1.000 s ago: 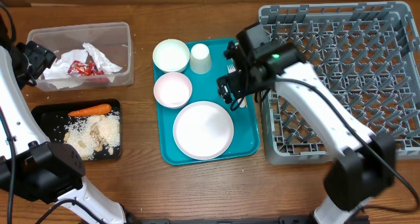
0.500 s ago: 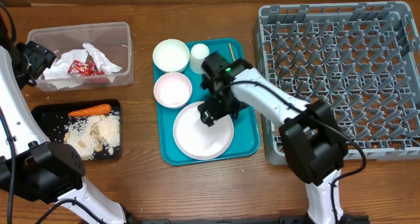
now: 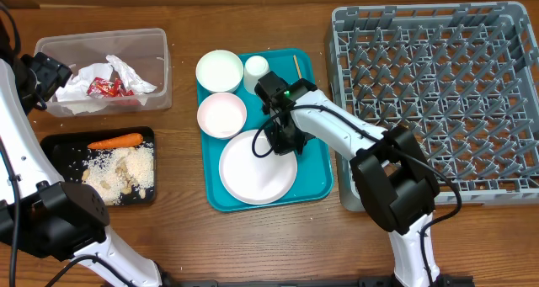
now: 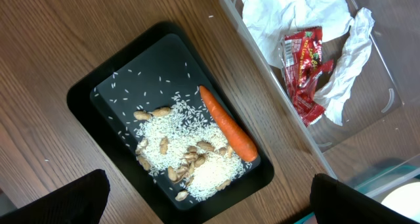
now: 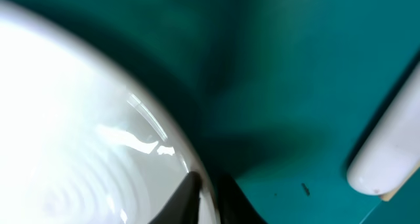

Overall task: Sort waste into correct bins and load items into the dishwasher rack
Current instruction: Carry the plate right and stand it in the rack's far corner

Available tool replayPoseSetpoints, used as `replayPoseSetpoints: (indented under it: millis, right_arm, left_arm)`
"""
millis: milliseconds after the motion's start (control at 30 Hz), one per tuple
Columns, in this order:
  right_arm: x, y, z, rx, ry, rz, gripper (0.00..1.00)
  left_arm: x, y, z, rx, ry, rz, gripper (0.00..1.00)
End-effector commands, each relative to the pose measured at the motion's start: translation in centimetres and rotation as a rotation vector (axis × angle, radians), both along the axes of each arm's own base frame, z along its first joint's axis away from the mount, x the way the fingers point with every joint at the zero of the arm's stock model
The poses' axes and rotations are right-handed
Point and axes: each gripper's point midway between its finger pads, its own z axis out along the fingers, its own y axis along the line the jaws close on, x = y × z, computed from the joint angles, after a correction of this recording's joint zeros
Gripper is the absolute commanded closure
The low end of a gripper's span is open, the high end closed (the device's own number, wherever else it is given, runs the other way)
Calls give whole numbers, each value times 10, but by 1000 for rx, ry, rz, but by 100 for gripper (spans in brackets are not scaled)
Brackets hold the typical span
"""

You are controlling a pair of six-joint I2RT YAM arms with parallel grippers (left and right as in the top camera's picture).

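Plate [image 3: 253, 173]: is lying flat on the lower half of the teal serving tray [image 3: 313, 182], near the centre of the overhead frame, with its upper right rim sitting under the right arm's tool.
Right gripper [image 3: 282, 141]: is reaching down onto that rim. In the wrist view its two dark fingertips are standing close together with the white edge pinched between them, so the pincer is narrow and holding the plate.
Left gripper [image 4: 209, 178]: is hanging at the left edge of the frame. Its fingers are showing as dark shapes in the lower corners of the wrist view, spread wide and gripping nothing.
Bowls: the upper bowl [image 3: 220, 71] and the lower bowl [image 3: 221, 114] are sitting one above the other on the teal tray's upper left.
Cup [image 3: 256, 66]: is standing just right of the upper bowl.
Wooden stick [image 3: 296, 66]: is lying near the teal tray's upper right corner.
Dishwasher rack [image 3: 438, 102]: is filling the right side of the frame, just beside the teal tray.
Clear tub [image 3: 164, 60]: is sitting at upper left, holding crumpled napkins [image 3: 126, 72] and a red wrapper [image 3: 107, 87].
Black tray [image 3: 59, 148]: is lying below the tub, carrying the carrot [image 3: 115, 140] above rice and nuts [image 3: 114, 169].
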Motion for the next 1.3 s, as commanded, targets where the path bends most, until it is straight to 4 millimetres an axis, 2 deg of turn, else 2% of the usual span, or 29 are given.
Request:
replayPoseSetpoints:
  millis: [0,133,333,367,467,600,700,733,800,933,1067,1200,1267]
  right_arm:
    - [5,-4,2,-18,-8,-63,96]
    - [4,-12,18,-36,15,-79,96]
    - [15,-62,80,-164,9,-150,96]
    - [22,-84,104,-200,-15,-187,96]
    - [39,-122,140,-241,-107,-309,96]
    - [62,-174,189,-195,-245,-467,96]
    - [74,-221,225,-152,-349,-598,96]
    - [79,-248,241,-136,-406,-672,96]
    - [85,-281,258,-132,-478,-729,96]
    - [103,-357,282,-203,-652,-876,96]
    - [117,-417,286,-265,-764,-935,96]
    - [117,-467,280,-384,-830,-1009,96]
    - [119,-477,275,-402,-847,-1007,96]
  left_arm:
    - [-1,2,-1,13,12,-4,0]
    - [-1,2,-1,13,13,-4,0]
    - [-1,2,-1,13,12,-4,0]
    - [-1,2,-1,13,12,-4,0]
    - [-1,2,-1,13,12,-4,0]
    - [-1,2,-1,13,12,-4,0]
    - [-1,2,-1,13,12,-4,0]
    - [-1,2,-1,13,12,-4,0]
    - [-1,2,-1,13,12,-4,0]
    - [-1,2,-1,13,12,-4,0]
    - [-1,2,-1,13,12,-4,0]
    - [-1,2,-1,13,12,-4,0]
    - [-1,2,-1,13,12,-4,0]
